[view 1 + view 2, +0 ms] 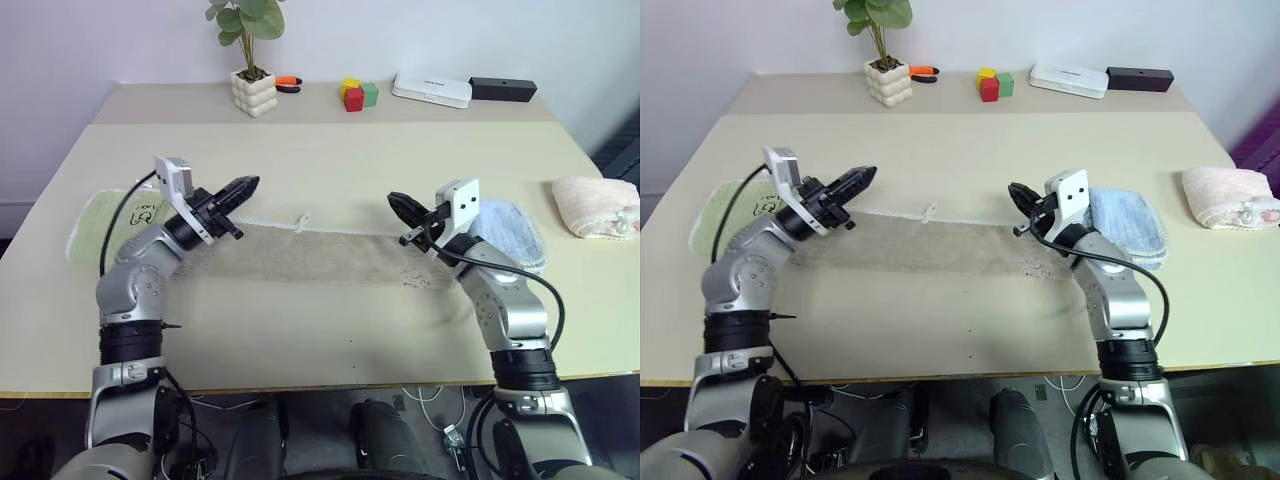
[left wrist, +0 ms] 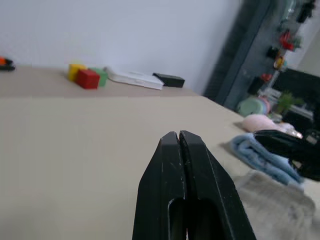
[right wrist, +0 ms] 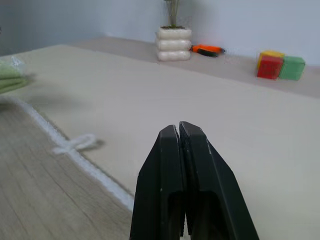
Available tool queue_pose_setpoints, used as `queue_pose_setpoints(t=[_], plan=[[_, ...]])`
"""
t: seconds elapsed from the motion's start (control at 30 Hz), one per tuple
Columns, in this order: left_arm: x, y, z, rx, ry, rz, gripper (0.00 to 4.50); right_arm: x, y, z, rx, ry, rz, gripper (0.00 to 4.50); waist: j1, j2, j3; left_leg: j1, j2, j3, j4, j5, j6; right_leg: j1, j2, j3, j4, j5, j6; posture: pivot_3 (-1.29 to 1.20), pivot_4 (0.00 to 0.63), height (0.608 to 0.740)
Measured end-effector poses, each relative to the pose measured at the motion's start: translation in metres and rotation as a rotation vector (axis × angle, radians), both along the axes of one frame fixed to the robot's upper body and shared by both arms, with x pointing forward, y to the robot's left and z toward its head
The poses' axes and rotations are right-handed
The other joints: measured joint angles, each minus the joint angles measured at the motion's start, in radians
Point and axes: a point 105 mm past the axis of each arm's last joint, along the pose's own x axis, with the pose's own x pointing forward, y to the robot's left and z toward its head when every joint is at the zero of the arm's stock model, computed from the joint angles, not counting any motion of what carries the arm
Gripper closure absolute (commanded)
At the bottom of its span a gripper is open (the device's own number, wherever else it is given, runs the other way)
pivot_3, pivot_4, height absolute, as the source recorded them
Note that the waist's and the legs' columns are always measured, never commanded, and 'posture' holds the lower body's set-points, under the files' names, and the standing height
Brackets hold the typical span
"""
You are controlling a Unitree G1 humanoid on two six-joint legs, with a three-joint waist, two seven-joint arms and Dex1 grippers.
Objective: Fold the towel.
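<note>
Taking the towel (image 1: pixel 310 252) as landmark: the table (image 1: pixel 330 160) beyond its far edge is bare across a wide stretch, open for a gripper to pass. Well past that stretch, along the back, stand a potted plant (image 1: pixel 252 88), an orange tool (image 1: pixel 288 83), coloured blocks (image 1: pixel 356 95), a white box (image 1: pixel 432 90) and a black box (image 1: pixel 503 89). A green cloth (image 1: pixel 105 222) lies just off the towel's left end, a blue towel (image 1: pixel 512 232) off its right end, a pink bundle (image 1: pixel 598 207) farther right. The near strip of table is bare.
</note>
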Motion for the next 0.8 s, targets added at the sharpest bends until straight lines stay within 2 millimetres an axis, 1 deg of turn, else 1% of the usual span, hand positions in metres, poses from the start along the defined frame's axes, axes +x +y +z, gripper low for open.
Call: queue_pose_setpoints(t=[0.07, 0.13, 0.17, 0.27, 0.33, 0.4, 0.47, 0.57, 0.7, 0.8], plan=[[-0.004, -0.018, -0.025, -0.032, 0.094, -0.007, 4.50, -0.001, 0.014, -0.014, 0.039, 0.063, -0.056, 4.45, -0.002, 0.000, 0.000, 0.000, 0.000, 0.000, 0.000, 0.000, 0.000, 0.000, 0.000, 0.000, 0.000, 0.000, 0.000, 0.00, 0.150, 0.735], [-0.005, -0.027, -0.044, -0.006, 0.157, -0.002, 4.50, -0.002, 0.023, -0.028, 0.042, 0.120, -0.089, 4.45, -0.003, 0.000, 0.000, 0.000, 0.000, -0.001, 0.000, 0.000, 0.000, -0.001, 0.001, 0.000, 0.000, 0.000, 0.000, 0.00, 0.150, 0.735], [-0.001, -0.025, -0.051, 0.015, 0.178, 0.037, 4.50, -0.003, 0.026, -0.034, 0.040, 0.141, -0.116, 4.45, -0.003, 0.000, 0.000, 0.000, 0.000, -0.001, -0.001, 0.000, 0.000, -0.001, 0.001, 0.000, 0.000, 0.000, 0.000, 0.00, 0.150, 0.735], [0.009, -0.009, -0.066, 0.058, 0.210, 0.160, 4.50, -0.005, 0.026, -0.044, 0.046, 0.171, -0.159, 4.45, -0.002, 0.000, 0.000, 0.000, 0.000, -0.001, -0.001, 0.000, 0.000, 0.000, 0.001, 0.000, -0.001, 0.000, 0.000, 0.00, 0.150, 0.735], [0.014, 0.002, -0.074, 0.077, 0.227, 0.221, 4.50, -0.003, 0.020, -0.054, 0.019, 0.182, -0.199, 4.45, 0.000, 0.000, 0.000, 0.000, 0.000, -0.001, -0.001, 0.000, 0.000, 0.000, 0.000, 0.000, -0.001, 0.000, 0.000, 0.00, 0.150, 0.735], [0.019, 0.019, -0.074, 0.085, 0.223, 0.282, 4.50, -0.003, 0.005, -0.067, -0.015, 0.205, -0.250, 4.45, -0.001, -0.001, 0.000, 0.000, 0.000, -0.001, -0.001, 0.000, 0.000, 0.000, 0.000, 0.000, -0.001, 0.000, 0.000, 0.00, 0.150, 0.735], [0.024, 0.033, -0.067, 0.097, 0.202, 0.333, 4.50, -0.001, -0.007, -0.066, 0.002, 0.199, -0.294, 4.45, -0.001, -0.001, -0.001, 0.000, 0.000, -0.001, -0.001, 0.000, 0.000, 0.000, 0.001, 0.000, -0.001, 0.000, 0.000, 0.00, 0.150, 0.735], [0.027, 0.048, -0.063, 0.102, 0.188, 0.384, 4.50, 0.001, -0.020, -0.067, 0.003, 0.203, -0.351, 4.45, -0.001, -0.001, -0.001, 0.000, 0.000, -0.001, -0.001, 0.000, 0.000, 0.001, 0.000, 0.000, -0.001, 0.000, 0.000, 0.00, 0.150, 0.735], [0.027, 0.061, -0.060, 0.107, 0.179, 0.425, 4.50, 0.003, -0.030, -0.067, 0.001, 0.207, -0.399, 4.45, 0.000, -0.002, -0.001, 0.000, 0.000, -0.001, -0.001, 0.000, 0.000, 0.001, 0.000, 0.000, -0.001, 0.000, 0.000, 0.00, 0.150, 0.735], [0.027, 0.076, -0.062, 0.126, 0.182, 0.467, 4.50, 0.004, -0.035, -0.067, -0.015, 0.204, -0.405, 4.45, -0.001, -0.002, -0.002, 0.000, 0.000, -0.001, -0.001, 0.000, 0.000, 0.001, 0.000, 0.000, -0.002, 0.000, 0.000, 0.00, 0.150, 0.735]])
